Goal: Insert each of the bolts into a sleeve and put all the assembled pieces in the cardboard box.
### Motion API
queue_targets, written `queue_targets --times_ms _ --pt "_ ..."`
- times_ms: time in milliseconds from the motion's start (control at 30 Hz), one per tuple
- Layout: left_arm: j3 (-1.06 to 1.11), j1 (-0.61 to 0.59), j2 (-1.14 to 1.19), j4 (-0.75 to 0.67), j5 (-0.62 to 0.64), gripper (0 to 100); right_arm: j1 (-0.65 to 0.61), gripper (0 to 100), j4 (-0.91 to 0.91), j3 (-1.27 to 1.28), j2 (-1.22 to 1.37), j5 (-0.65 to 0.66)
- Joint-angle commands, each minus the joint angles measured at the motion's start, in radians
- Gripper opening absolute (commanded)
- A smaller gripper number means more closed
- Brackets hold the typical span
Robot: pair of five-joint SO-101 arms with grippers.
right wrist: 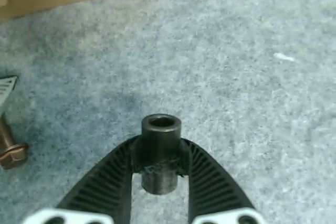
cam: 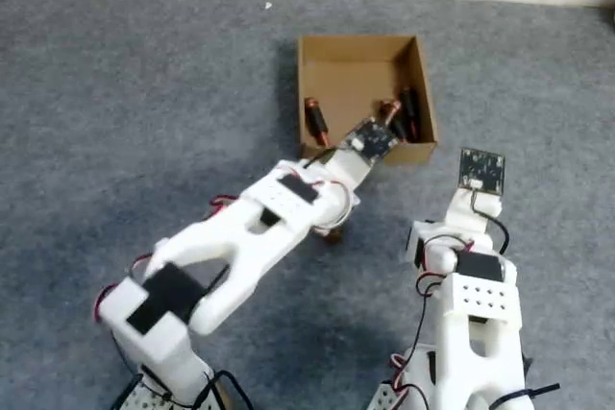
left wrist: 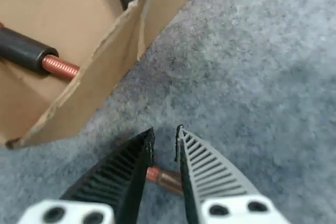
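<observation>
- We see the left gripper [left wrist: 164, 136] closed on a copper-coloured metal bolt [left wrist: 164, 178]. The bolt crosses between the two ribbed fingers a little behind their tips, and the tips themselves stand slightly apart.
- In the right wrist view the same bolt hangs head down, its hexagonal head close to the grey carpet [right wrist: 252, 103]. We cannot tell whether it touches.
- The left gripper is over the carpet, just outside the near wall of the brown cardboard box [left wrist: 100, 77].
- The right gripper [right wrist: 159, 148] is clamped around a short black cylindrical sleeve [right wrist: 161, 128], one finger on each side. The sleeve's open bore faces the wrist camera.
- From the high view, the right arm stands to the right of the left arm, near the box's near right corner but apart from it.
- The held sleeve and the held bolt are near each other and not touching.
- The box holds assembled pieces, each a black sleeve with a copper bolt in it. One [cam: 315, 120] lies by the left wall and others [cam: 399, 112] lie against the right wall. We cannot count those on the right.
</observation>
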Motion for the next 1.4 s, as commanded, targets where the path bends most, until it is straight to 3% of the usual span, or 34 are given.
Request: queue_targets --times_ms 0,200,400,600,700,867,1033,1167,1300,1367 --pt "-0.168 -0.041 0.053 0.157 -0.006 9 0.013 0.5 -0.025 -0.002 -0.035 -0.005" --pt "-0.325 -0.102 0.124 0.477 -0.009 8 0.015 0.5 -0.025 -0.001 -0.035 -0.005" --pt "-0.346 -0.147 0.091 0.709 -0.008 8 0.015 0.5 -0.025 -0.001 -0.035 -0.005" --pt "-0.286 -0.157 -0.054 0.819 -0.014 2 0.015 0.5 -0.025 0.001 -0.035 -0.003" --pt "-0.265 -0.157 -0.159 0.845 -0.025 4 0.015 0.5 -0.025 0.001 -0.035 -0.003" --pt "-0.262 -0.165 -0.252 0.905 -0.184 16 0.015 0.5 -0.025 0.001 -0.035 0.031" --pt "-0.254 -0.17 -0.251 0.895 -0.296 17 0.015 0.5 -0.025 0.001 -0.035 0.032" --pt "-0.237 -0.173 -0.252 0.895 -0.508 16 0.012 0.5 -0.025 0.001 -0.035 0.035" --pt "-0.232 -0.173 -0.252 0.902 -0.852 16 0.012 0.5 -0.025 0.001 -0.035 0.037" --pt "-0.234 -0.165 -0.251 0.902 -0.914 16 0.012 0.5 -0.025 0.001 -0.035 0.037"
